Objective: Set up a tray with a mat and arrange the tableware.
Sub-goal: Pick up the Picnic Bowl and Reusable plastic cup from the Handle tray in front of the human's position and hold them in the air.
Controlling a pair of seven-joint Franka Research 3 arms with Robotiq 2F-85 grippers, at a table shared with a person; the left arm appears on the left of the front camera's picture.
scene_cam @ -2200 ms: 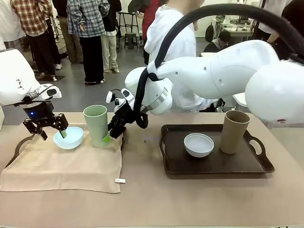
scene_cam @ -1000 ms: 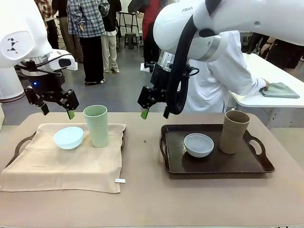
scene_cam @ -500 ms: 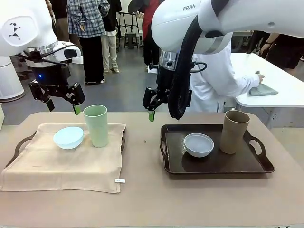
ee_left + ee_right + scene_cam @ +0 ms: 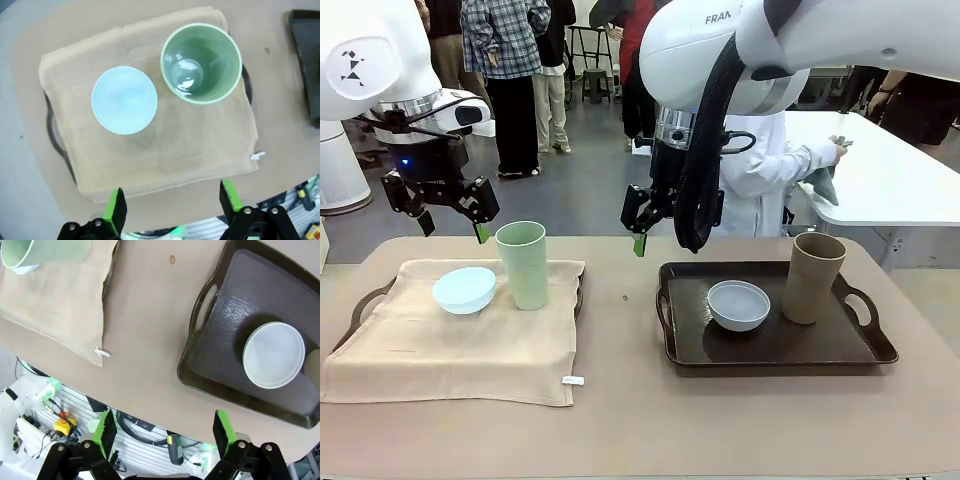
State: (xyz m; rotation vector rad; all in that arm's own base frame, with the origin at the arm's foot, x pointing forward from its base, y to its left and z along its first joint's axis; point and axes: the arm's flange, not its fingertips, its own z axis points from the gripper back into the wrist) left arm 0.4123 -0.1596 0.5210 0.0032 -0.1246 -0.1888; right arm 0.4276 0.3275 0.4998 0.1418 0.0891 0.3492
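In the front view a tan mat (image 4: 450,345) covers the left tray (image 4: 365,300). On the mat stand a pale blue bowl (image 4: 465,289) and a tall pale green cup (image 4: 523,264). High above them my left gripper (image 4: 450,224) hangs open and empty; its wrist view looks straight down on the bowl (image 4: 124,100), the cup (image 4: 201,63) and the left gripper (image 4: 172,205) itself. The dark right tray (image 4: 770,345) has no mat and holds a white-grey bowl (image 4: 738,304) and a tall tan-brown cup (image 4: 812,277). My right gripper (image 4: 645,236) is open and empty, raised over the table between the trays; to the right of the right gripper (image 4: 164,432) lie that tray (image 4: 220,340) and bowl (image 4: 273,354).
A white tag (image 4: 573,380) sticks out at the mat's front right corner. A small speck (image 4: 626,297) lies on the bare table between the trays. Beyond the far edge a person in white (image 4: 760,170) handles a cloth at another table. The table's front strip is bare.
Both grippers have let go and risen, the left from the blue bowl, the right from the green cup. In the last half second the arms hardly moved. The person behind pulled the cloth closer.
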